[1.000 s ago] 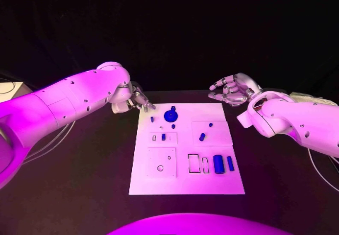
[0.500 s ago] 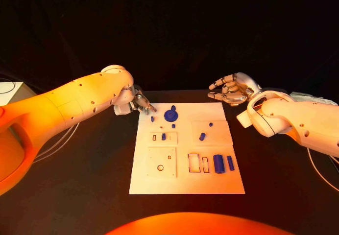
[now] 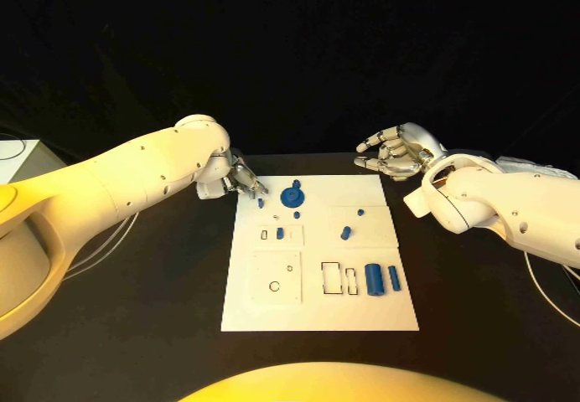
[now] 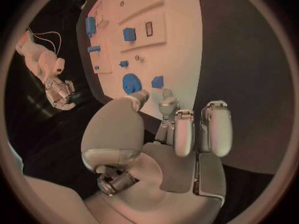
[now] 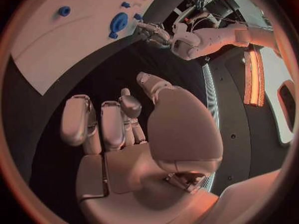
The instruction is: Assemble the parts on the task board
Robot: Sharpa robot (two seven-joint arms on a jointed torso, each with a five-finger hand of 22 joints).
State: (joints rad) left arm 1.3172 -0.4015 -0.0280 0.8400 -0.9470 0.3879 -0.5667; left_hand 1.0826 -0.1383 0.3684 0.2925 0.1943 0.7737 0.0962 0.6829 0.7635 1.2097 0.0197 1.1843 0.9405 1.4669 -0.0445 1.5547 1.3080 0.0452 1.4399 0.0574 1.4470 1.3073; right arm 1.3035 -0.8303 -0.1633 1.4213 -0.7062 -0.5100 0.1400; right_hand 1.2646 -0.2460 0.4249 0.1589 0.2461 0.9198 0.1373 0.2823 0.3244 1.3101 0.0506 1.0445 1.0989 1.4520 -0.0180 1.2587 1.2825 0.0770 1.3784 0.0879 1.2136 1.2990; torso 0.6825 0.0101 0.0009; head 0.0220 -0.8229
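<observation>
1. The white task board (image 3: 320, 289) lies flat in the middle of the black counter (image 3: 145, 318), and I tell where each thing is from it.
2. My left hand (image 3: 240, 178) is at the board's far left corner. Its fingers (image 4: 184, 129) are bent close together, and the tips reach just over the board's edge.
3. I cannot tell if my left hand holds something or only touches the board.
4. A small blue piece (image 3: 261, 202) lies on the board right by those fingertips.
5. Next to it, more to the middle of the board's far end, sits a round blue disc (image 3: 292, 198) with a little blue knob beside it.
6. My right hand (image 3: 393, 152) is up past the board's far right corner, off the board and well apart from the parts. Its fingers (image 5: 114, 124) are curled in a little, and nothing is in them.
7. In the middle of the board there are a few small blue pegs (image 3: 346, 232). One of them stands in a raised white square on the left side.
8. Near the board's right side, closer to me, two long blue bars (image 3: 375, 280) lie side by side. Just left of them are two dark slots (image 3: 330, 279).
9. A raised white block (image 3: 277, 277) with small holes sits on the board's left side, near my end.
10. A white box (image 3: 22, 155) and thin cables (image 3: 97, 243) are far off to the board's left, under my left arm.
</observation>
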